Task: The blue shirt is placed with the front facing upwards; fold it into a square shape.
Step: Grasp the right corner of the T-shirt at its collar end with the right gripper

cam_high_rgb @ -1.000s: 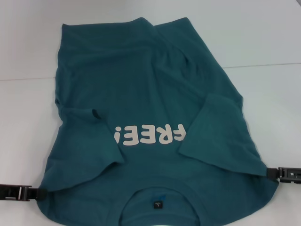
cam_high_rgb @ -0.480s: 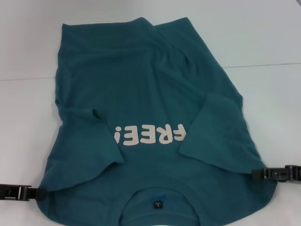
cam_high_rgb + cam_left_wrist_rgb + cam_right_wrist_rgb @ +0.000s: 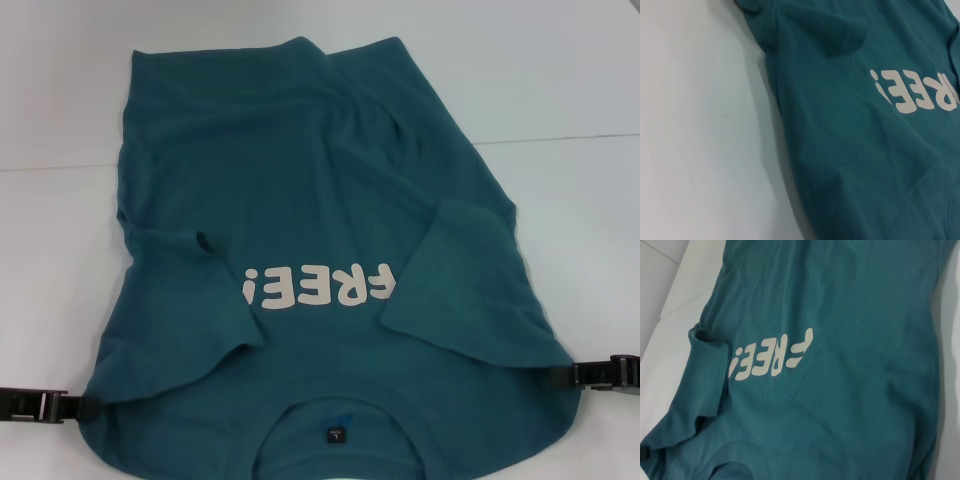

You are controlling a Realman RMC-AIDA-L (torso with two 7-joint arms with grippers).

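The blue shirt (image 3: 300,170) lies flat on the white table, front up, collar and dark neck label (image 3: 333,436) nearest me. Its pale "FREE!" lettering (image 3: 318,287) shows on the chest. Both short sleeves are folded inward, the left sleeve (image 3: 175,300) and the right sleeve (image 3: 470,290) lying over the body. My left gripper (image 3: 62,408) sits low at the shirt's left shoulder edge, its tip at the cloth. At the right shoulder edge my right gripper (image 3: 565,375) touches the fabric. The wrist views show only the shirt (image 3: 850,150) (image 3: 840,405), table and, at the right wrist view's left edge, my left gripper's tip.
The white table (image 3: 570,70) surrounds the shirt, with a thin seam line (image 3: 570,137) running across it on the right and another on the left. The shirt's collar end reaches the near edge of the head view.
The right gripper slid left onto the shirt's shoulder edge half a second ago, then drew back a little to the right. The left gripper and the shirt have stayed put.
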